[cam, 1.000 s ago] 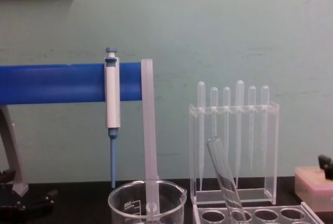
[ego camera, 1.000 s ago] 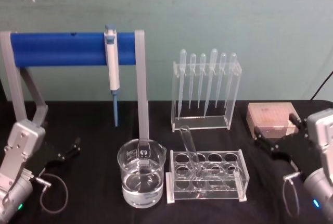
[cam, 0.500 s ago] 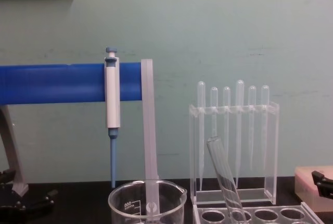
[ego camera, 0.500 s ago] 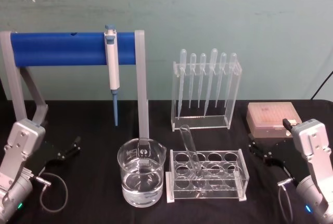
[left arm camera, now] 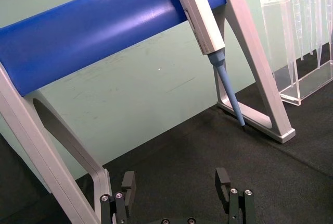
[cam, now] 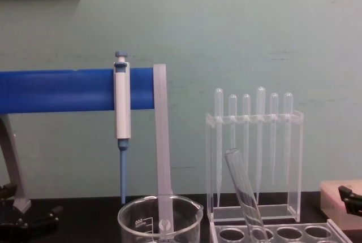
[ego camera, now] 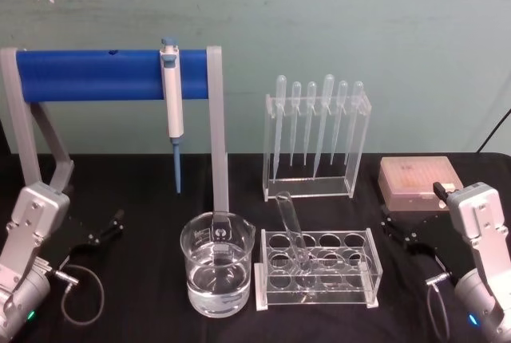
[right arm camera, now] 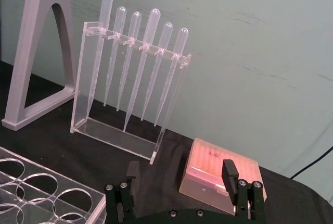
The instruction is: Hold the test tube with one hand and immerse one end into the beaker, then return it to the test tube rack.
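Nearest the robot, the beaker point(ego camera: 217, 263) stands on the black bench point(ego camera: 144, 199), part full of clear liquid, and in the chest view its lower part is cut off by the frame edge. Just to its right sits a clear rack point(ego camera: 319, 271), and the test tube point(ego camera: 292, 227) rests in one of its front left holes, leaning back and to the left with its open rim uppermost; its rounded end is hard to make out through the layered clear plastic.

The left gripper point(ego camera: 108, 227) hangs low at the left side of the bench, fingers point(left arm camera: 128, 184) apart and holding nothing, well apart from the tube with the beaker between them. The right gripper point(ego camera: 399, 227) hangs low at the right side, fingers point(right arm camera: 229, 171) likewise apart and empty, near the rack's right end but clear of the tube.

Behind the right gripper lies a pink box point(ego camera: 419, 182). Farther back stands a clear stand of plastic pipettes point(ego camera: 315, 139), and to the left a blue bar on grey legs point(ego camera: 96, 76) carries a white-and-blue pipettor point(ego camera: 172, 108), its tip pointing down.
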